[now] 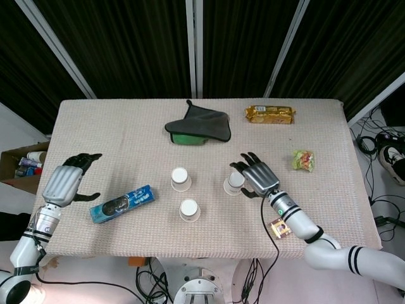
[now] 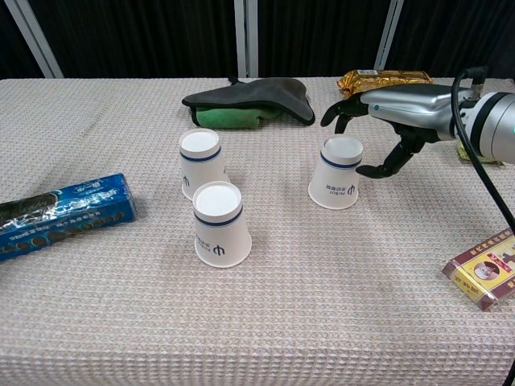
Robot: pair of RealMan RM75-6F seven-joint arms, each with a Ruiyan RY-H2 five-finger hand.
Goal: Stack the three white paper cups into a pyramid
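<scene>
Three white paper cups stand upside down on the table: a left cup [image 1: 181,179] [image 2: 202,163], a front cup [image 1: 190,210] [image 2: 220,223] just before it, and a right cup [image 1: 233,182] [image 2: 338,171] apart from them. My right hand [image 1: 256,177] [image 2: 396,109] hovers open at the right cup's right side, its fingers spread above the rim and its thumb close beside the wall; I see no grip. Over the table's left edge, my left hand [image 1: 64,183] is open and holds nothing; the chest view does not show it.
A blue cookie packet [image 1: 121,203] [image 2: 60,213] lies at the front left. A dark cloth over something green [image 1: 199,125] and a gold snack packet [image 1: 269,114] lie at the back. A green sweet wrapper [image 1: 303,159] and a red-brown box [image 1: 280,227] [image 2: 487,268] lie on the right.
</scene>
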